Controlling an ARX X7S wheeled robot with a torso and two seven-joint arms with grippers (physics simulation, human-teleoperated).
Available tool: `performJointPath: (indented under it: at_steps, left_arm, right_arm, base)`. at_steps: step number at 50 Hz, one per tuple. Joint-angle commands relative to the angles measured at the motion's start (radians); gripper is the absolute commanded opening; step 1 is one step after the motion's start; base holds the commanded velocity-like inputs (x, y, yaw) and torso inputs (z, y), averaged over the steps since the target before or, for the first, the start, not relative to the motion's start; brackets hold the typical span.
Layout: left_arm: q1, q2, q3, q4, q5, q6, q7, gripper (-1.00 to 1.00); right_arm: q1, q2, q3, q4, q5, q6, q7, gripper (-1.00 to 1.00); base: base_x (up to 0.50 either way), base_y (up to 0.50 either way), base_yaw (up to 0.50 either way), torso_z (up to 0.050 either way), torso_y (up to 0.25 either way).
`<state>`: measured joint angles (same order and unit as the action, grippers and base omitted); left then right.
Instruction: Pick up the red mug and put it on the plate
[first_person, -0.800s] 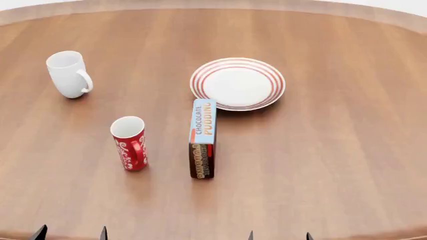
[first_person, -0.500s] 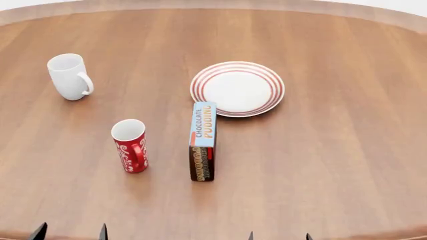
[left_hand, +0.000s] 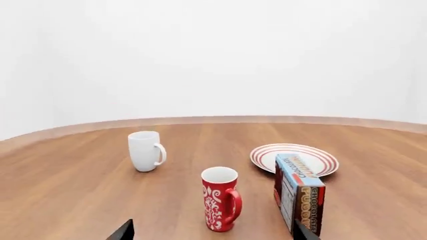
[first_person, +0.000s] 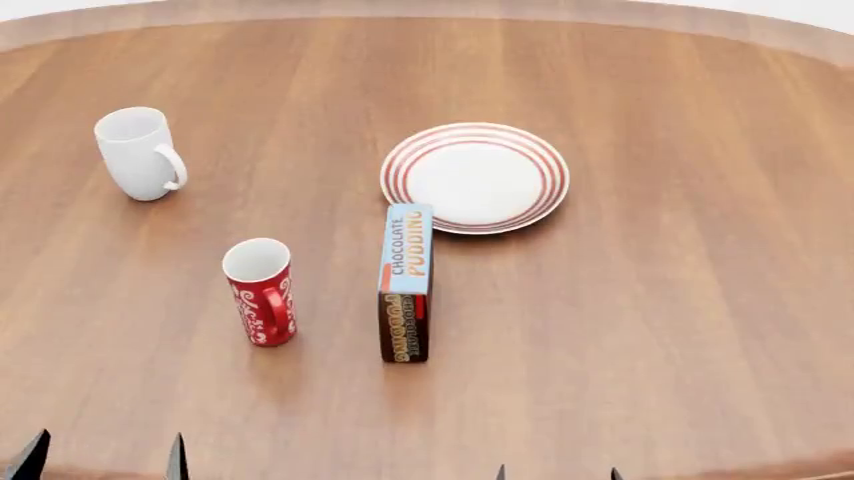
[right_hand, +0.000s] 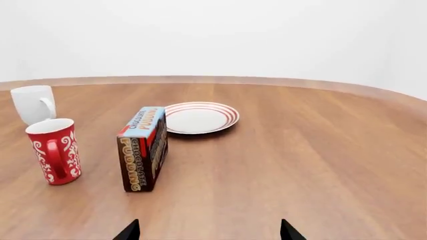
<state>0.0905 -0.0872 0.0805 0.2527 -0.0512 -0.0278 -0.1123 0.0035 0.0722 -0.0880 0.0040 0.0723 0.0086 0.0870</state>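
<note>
The red mug (first_person: 260, 291) with white swirls stands upright on the table, left of centre; it also shows in the left wrist view (left_hand: 221, 205) and the right wrist view (right_hand: 55, 157). The plate (first_person: 475, 177), white with red rings, lies farther back, also seen from the wrists (left_hand: 294, 158) (right_hand: 198, 118). My left gripper (first_person: 104, 462) is open at the near table edge, short of the mug, its fingertips (left_hand: 123, 231) wide apart with nothing between. My right gripper (first_person: 557, 472) is open too, near the front edge, fingertips (right_hand: 131, 231) empty.
A chocolate pudding box (first_person: 406, 281) stands on edge between mug and plate, clear of the mug (left_hand: 299, 192) (right_hand: 143, 148). A plain white mug (first_person: 139, 153) sits at the back left. The round wooden table (first_person: 667, 320) is bare at the right.
The left gripper's tips have shifted left and a little farther into the head view. The view had tilted slightly earlier; the mug, plate and box stand where they were.
</note>
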Motion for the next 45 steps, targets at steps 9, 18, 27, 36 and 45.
performJointPath:
  at_steps: [9,18,27,36,45]
  left_arm:
    - [0.055,-0.041,0.034,0.253,0.052,-0.017,-0.059,1.0]
    - [0.053,-0.054,0.041,0.34,0.066,-0.014,-0.075,1.0]
    - [0.071,-0.068,0.052,0.422,0.095,0.001,-0.093,1.0]
    - [0.075,-0.078,0.065,0.458,0.121,0.006,-0.106,1.0]
    - [0.079,-0.088,0.074,0.478,0.136,0.02,-0.118,1.0]
  right_arm:
    - [0.0,0.024,-0.028,-0.003,0.027,-0.001,0.023,1.0]
    - [0.001,0.034,-0.04,-0.002,0.037,-0.003,0.032,1.0]
    - [0.004,0.042,-0.05,0.002,0.047,-0.007,0.038,1.0]
    - [0.008,0.05,-0.058,0.011,0.055,-0.014,0.044,1.0]
    - [0.008,0.057,-0.068,0.006,0.06,-0.01,0.051,1.0]
  base:
    - [0.0,0.0,0.0,0.0,0.0]
    - [0.0,0.0,0.0,0.0,0.0]
    - [0.0,0.0,0.0,0.0,0.0]
    - [0.0,0.0,0.0,0.0,0.0]
    - [0.0,0.0,0.0,0.0,0.0]
